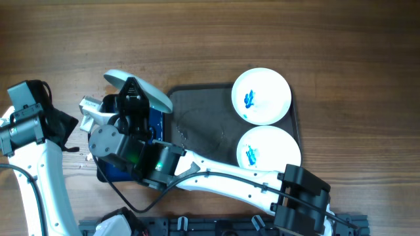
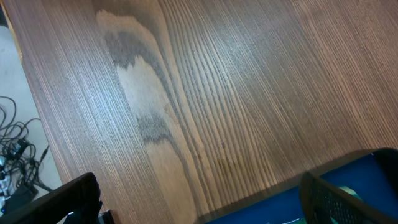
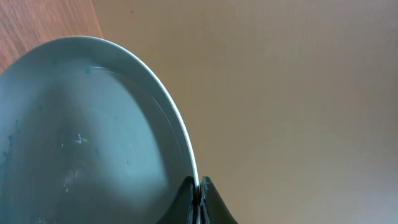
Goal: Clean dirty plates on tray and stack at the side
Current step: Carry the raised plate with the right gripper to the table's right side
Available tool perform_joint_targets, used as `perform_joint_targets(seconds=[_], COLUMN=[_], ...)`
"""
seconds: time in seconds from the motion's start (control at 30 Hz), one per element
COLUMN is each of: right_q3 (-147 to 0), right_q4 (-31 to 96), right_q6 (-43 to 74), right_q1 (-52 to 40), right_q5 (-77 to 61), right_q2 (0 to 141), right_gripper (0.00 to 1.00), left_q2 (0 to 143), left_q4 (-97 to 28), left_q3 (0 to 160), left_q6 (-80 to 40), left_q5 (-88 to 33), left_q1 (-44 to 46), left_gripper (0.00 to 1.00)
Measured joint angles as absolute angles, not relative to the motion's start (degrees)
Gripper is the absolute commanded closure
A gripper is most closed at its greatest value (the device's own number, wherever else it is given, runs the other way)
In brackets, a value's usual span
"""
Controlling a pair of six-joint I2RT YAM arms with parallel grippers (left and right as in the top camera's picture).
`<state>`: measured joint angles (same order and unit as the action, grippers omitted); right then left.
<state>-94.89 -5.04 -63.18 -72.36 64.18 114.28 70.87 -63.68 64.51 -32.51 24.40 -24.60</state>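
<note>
Entry, overhead and wrist views.

A plate (image 3: 81, 137) is being gripped by its rim in the right gripper (image 3: 199, 190). The jaws are being kept clenched on the edge at the plate's 5 o'clock in the wrist view. The plate is being held tilted, clear of the table (image 1: 262, 33), over the blue tray (image 1: 155, 122), just off the 10 o'clock corner of the tray (image 1: 190, 98). Its face is looking mostly clean. Faint bluish specks are possibly showing near 9 o'clock, though the view is dim.

A second plate (image 1: 261, 96) is lying flat on the dark grey tray at 2 o'clock and a third plate (image 1: 268, 152) at 4 o'clock. They are nearly touching, and each is showing blue smears near the centre.

The left gripper (image 2: 205, 202) is being held released, fingers wide apart with nothing between them, above bare table at the blue tray's 9 o'clock.
</note>
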Motion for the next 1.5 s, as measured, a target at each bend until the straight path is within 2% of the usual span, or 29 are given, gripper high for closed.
perform_joint_targets(seconds=[0.47, 0.73, 0.93, 1.5], right_q3=[-94.89, -94.98, -94.98, -95.09], right_q4=[-9.76, -8.86, -11.4, -22.76], right_q6=[-66.5, -58.48, -56.86, -67.37], right_q1=[-73.84, -73.84, -73.84, -70.94], right_q5=[64.99, 66.74, 67.79, 72.27], right_q2=[114.3, 114.3, 114.61, 115.18], right_gripper=[0.96, 0.96, 0.95, 0.95], left_q2=[70.87, 70.87, 70.87, 70.87], left_q4=[-63.68, -63.68, -63.68, -63.68], left_q3=[64.51, 64.51, 64.51, 64.51], left_q6=[-32.51, -32.51, -32.51, -32.51], left_q5=[24.4, 24.4, 24.4, 24.4], left_q1=[-24.6, -24.6, -24.6, -24.6], left_gripper=[0.0, 0.0, 0.0, 0.0])
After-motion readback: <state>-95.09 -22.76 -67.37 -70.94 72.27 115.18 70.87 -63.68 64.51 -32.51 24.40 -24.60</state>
